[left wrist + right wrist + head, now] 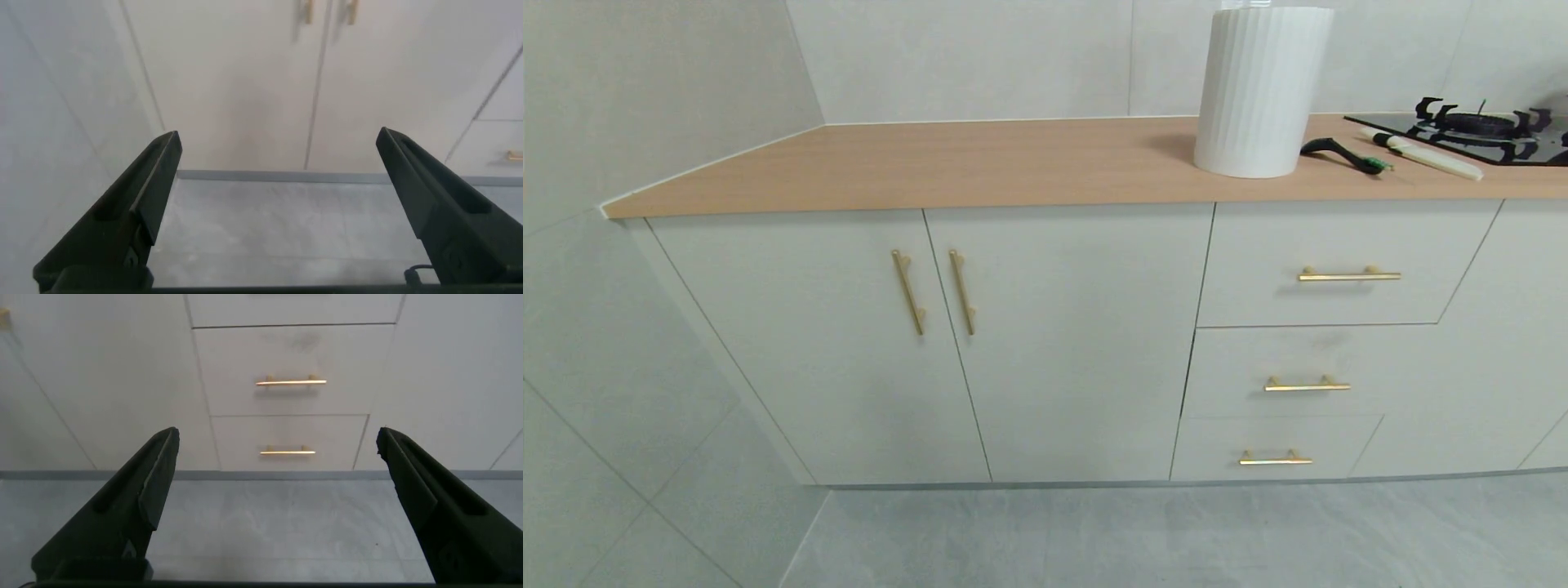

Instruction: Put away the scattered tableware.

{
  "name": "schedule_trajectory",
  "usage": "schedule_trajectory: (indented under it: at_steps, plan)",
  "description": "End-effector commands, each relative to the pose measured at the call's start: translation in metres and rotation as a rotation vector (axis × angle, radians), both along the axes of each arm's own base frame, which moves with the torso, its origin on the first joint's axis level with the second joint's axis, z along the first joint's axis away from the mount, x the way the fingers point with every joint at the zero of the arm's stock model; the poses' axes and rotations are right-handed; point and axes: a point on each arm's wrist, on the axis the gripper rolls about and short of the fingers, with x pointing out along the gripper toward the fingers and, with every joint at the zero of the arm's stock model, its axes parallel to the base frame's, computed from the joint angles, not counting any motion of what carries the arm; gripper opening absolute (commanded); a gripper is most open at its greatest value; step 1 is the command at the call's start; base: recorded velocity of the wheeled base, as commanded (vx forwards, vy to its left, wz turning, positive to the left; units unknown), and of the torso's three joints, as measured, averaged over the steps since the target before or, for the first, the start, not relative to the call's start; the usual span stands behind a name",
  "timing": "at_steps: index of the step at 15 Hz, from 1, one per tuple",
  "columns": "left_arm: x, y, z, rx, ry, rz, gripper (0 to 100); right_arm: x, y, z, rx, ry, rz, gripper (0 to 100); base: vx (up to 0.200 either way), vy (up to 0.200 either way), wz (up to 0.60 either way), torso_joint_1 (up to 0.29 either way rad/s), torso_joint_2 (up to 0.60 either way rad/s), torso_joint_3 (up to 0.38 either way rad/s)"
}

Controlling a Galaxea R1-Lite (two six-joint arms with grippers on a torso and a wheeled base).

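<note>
On the wooden countertop (931, 167) at the right lie a black-handled utensil with a green tip (1342, 154) and a white knife-like tool (1425, 154), next to a tall white ribbed holder (1260, 90). My left gripper (278, 147) hangs open low before the double cabinet doors (245, 73), nothing between its fingers. My right gripper (278, 441) is open too, empty, low above the floor and facing the lower drawers (290, 371).
A black gas hob (1482, 131) sits at the countertop's far right. Three drawers with gold handles (1347, 275) stack to the right of the double doors with gold handles (935, 290). Grey tiled floor (1176, 539) lies in front; a tiled wall closes the left side.
</note>
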Motion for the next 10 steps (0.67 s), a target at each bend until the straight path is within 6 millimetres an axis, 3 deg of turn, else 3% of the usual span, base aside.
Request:
schedule_trajectory:
  at_steps: [1, 5, 10]
  plan:
    - [0.0001, 0.0000, 0.0000, 0.000, 0.001, 0.001, 100, 0.0000, 0.0000, 0.0000, 0.000, 0.000, 0.000, 100, 0.000, -0.200, 0.00, 0.007, 0.01, -0.002]
    - [0.0001, 0.0000, 0.0000, -0.002, 0.001, 0.001, 100, 0.0000, 0.0000, 0.0001, 0.002, -0.001, 0.000, 100, 0.000, -0.200, 0.00, 0.001, 0.00, 0.001]
    - [0.0001, 0.0000, 0.0000, -0.002, 0.001, 0.001, 100, 0.0000, 0.0000, 0.0000, 0.002, 0.000, 0.000, 100, 0.000, 0.000, 0.00, 0.000, 0.00, 0.000]
